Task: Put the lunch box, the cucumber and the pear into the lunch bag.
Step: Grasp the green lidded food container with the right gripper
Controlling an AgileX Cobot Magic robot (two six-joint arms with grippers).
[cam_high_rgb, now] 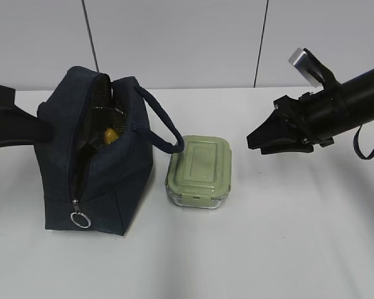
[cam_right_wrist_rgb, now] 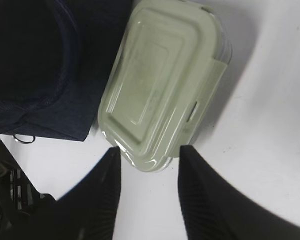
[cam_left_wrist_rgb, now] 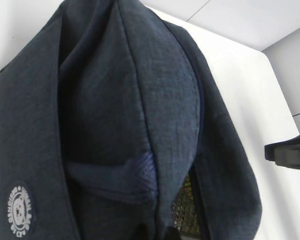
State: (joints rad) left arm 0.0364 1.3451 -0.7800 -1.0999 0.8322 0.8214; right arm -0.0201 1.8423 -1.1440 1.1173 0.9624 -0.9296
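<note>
The navy lunch bag (cam_high_rgb: 96, 168) stands at the left with its zip open. The yellow pear (cam_high_rgb: 110, 135) shows inside the opening. The cucumber is out of view. The lunch box (cam_high_rgb: 199, 170), with its sage-green lid, sits on the table just right of the bag, and it also shows in the right wrist view (cam_right_wrist_rgb: 160, 85). My right gripper (cam_high_rgb: 254, 141) is open and empty, raised to the right of the box; its fingertips (cam_right_wrist_rgb: 114, 156) frame the box's near end. My left gripper (cam_left_wrist_rgb: 172, 234) is at the bag's rim (cam_left_wrist_rgb: 140, 100), pinching the fabric; in the exterior view it shows at the left edge.
The bag's loop handle (cam_high_rgb: 165, 128) hangs over toward the lunch box. A silver ring pull (cam_high_rgb: 80, 219) dangles at the bag's front. White table (cam_high_rgb: 287, 237) runs to the front and right. A grey panelled wall stands behind.
</note>
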